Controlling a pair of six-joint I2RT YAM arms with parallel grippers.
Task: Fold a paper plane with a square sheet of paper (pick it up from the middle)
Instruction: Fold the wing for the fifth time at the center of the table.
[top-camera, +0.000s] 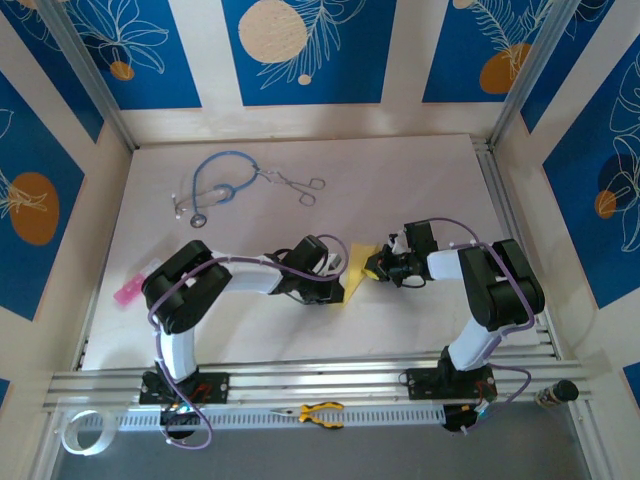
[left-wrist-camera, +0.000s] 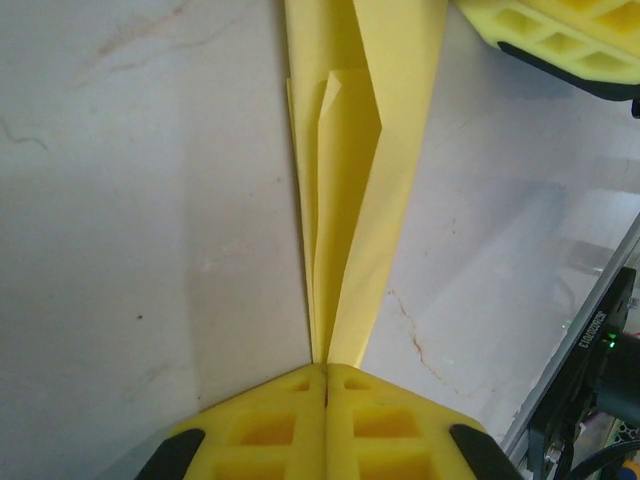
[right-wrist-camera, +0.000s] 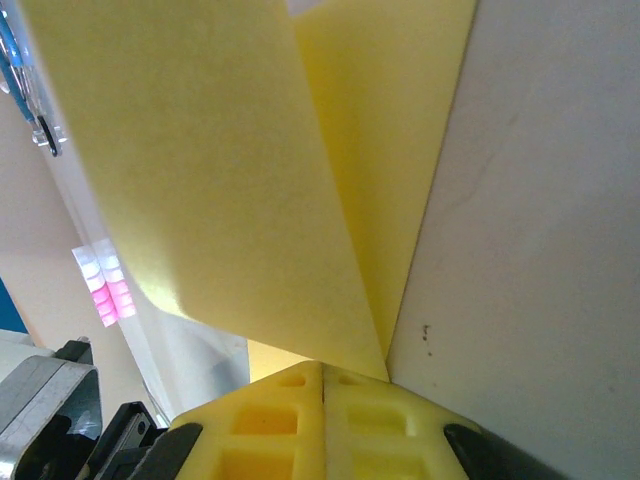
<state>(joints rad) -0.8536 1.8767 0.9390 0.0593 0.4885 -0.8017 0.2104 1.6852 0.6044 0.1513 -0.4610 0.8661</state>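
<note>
The pale-yellow paper plane (top-camera: 356, 268) is held between the two arms near the table's middle, a little right of centre. In the left wrist view the paper plane (left-wrist-camera: 350, 170) is a long narrow folded wedge with several layers, and my left gripper (left-wrist-camera: 327, 368) is shut on its near end. My left gripper (top-camera: 338, 276) sits at the paper's left side. My right gripper (top-camera: 377, 266) is at its right side. In the right wrist view a broad flap of the paper plane (right-wrist-camera: 230, 170) rises from my right gripper (right-wrist-camera: 323, 366), which is shut on its edge.
A blue stethoscope (top-camera: 215, 185) and metal forceps (top-camera: 300, 185) lie at the back left. A small pink object (top-camera: 130, 291) rests by the left arm. Yellow-handled pliers (top-camera: 320, 413) and a tape roll (top-camera: 85, 432) sit beyond the front rail.
</note>
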